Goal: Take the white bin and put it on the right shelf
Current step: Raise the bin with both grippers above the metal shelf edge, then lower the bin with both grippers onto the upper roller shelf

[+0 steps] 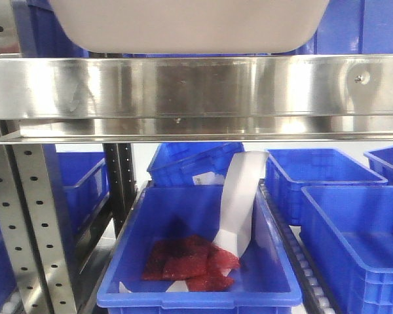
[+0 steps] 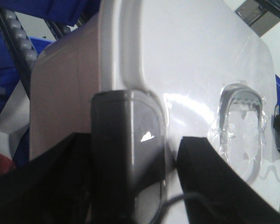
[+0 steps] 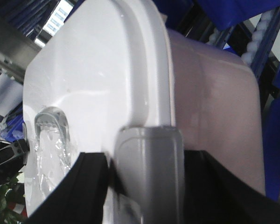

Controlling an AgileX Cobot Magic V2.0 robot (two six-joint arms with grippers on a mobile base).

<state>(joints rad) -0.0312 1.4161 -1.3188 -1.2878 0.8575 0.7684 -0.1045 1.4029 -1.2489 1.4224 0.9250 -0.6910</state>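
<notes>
1. Above the right shelf (image 1: 196,88), a metal rack level with a broad, shiny stainless-steel front rail, the large white bin (image 1: 190,26) of pinkish translucent plastic shows only its rounded underside. Its bottom sits just over the rail's top edge. It hangs just clear of the level.
2. In the wrist views the bin's glossy white lid (image 2: 191,60) fills most of the picture, with a recessed handle (image 2: 242,121) set into it.
3. A grey plastic clasp (image 2: 128,121) folds over the lid's edge at each end of the bin.
4. The left gripper (image 2: 135,154) is clamped on the white bin, its black fingers (image 2: 51,182) pressed close on either side of the clasp.
5. The right gripper (image 3: 147,163) grasps the opposite end the same way, its fingers (image 3: 79,186) against the sides of the other clasp there.
6. A perforated grey upright (image 1: 33,229) stands below the rail on the left.
7. Under the shelf a blue plastic crate (image 1: 196,297) holds red packets (image 1: 190,261) and a bent white paper strip (image 1: 239,203).
8. More blue crates (image 1: 354,229) lie beside and behind it.
</notes>
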